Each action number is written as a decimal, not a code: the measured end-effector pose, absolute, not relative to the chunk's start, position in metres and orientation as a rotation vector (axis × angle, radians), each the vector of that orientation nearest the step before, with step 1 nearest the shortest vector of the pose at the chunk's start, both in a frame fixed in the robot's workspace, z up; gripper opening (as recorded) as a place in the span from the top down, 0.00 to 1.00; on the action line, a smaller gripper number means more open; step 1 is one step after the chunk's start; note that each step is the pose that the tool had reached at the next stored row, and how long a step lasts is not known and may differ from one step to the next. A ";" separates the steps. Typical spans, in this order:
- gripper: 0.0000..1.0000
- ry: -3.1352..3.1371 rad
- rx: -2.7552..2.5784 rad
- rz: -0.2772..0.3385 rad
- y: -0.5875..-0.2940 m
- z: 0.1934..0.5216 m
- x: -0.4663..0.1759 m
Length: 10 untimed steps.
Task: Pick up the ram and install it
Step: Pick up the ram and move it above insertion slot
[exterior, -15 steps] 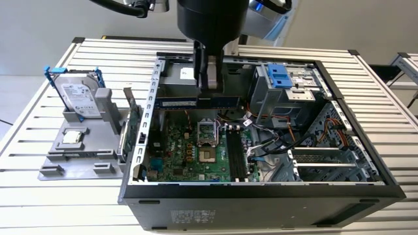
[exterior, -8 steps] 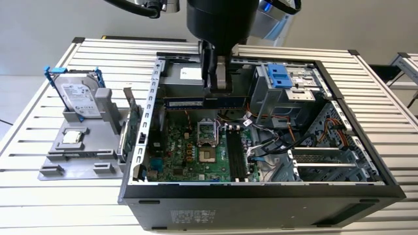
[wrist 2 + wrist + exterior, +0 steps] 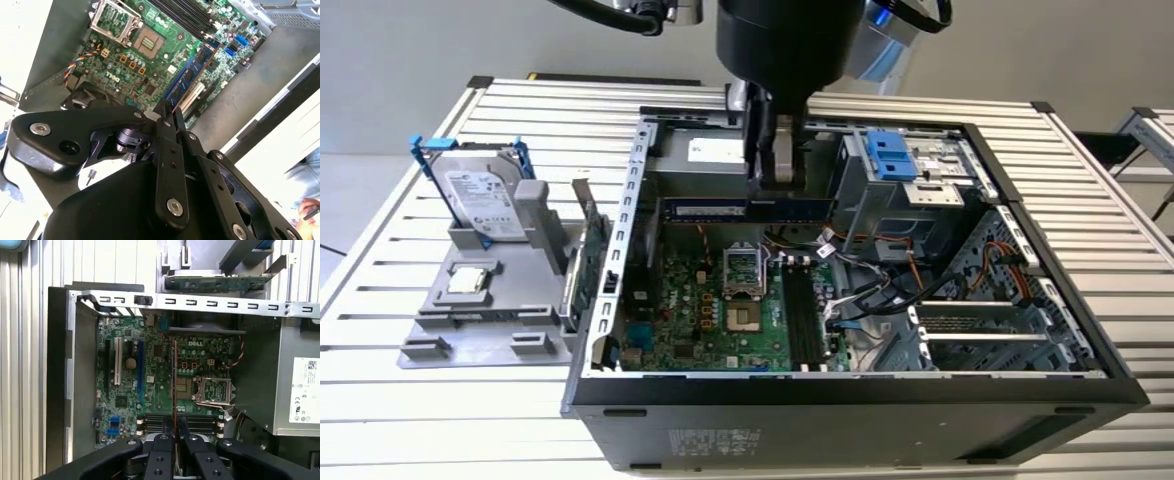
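In the exterior view, my gripper point(image 3: 774, 192) hangs over the open computer case point(image 3: 854, 390), shut on the ram point(image 3: 707, 209). The ram is a long dark-blue stick held level above the motherboard point(image 3: 720, 320), clear of it. The black memory slots point(image 3: 803, 322) lie lower, toward the case's front. In the second wrist view the ram point(image 3: 189, 74) runs out from my gripper point(image 3: 167, 111) over the green board. The first wrist view catches the ram point(image 3: 175, 375) edge-on as a thin line rising from my gripper point(image 3: 176, 426), with the memory slots point(image 3: 205, 424) beside the fingertips.
On the exterior view's left, a silver hard drive point(image 3: 483, 195) in a blue frame stands on a grey fixture point(image 3: 474, 310). A green expansion card point(image 3: 594, 250) stands by the case wall. Cables point(image 3: 881, 290) and drive bays point(image 3: 907, 165) crowd the case's right half. A person's hand point(image 3: 306, 207) shows at the edge.
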<state>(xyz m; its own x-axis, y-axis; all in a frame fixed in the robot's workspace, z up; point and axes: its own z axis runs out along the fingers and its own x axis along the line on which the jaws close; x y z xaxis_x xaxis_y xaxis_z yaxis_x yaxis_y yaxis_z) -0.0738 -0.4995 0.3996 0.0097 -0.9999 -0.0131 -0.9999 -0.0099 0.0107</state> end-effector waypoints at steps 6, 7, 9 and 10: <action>1.00 2.245 -2.195 0.026 -0.500 0.400 -0.069; 1.00 2.250 -2.190 0.026 -0.500 0.400 -0.068; 1.00 2.260 -2.179 0.026 -0.500 0.400 -0.066; 1.00 2.264 -2.175 0.026 -0.499 0.400 -0.064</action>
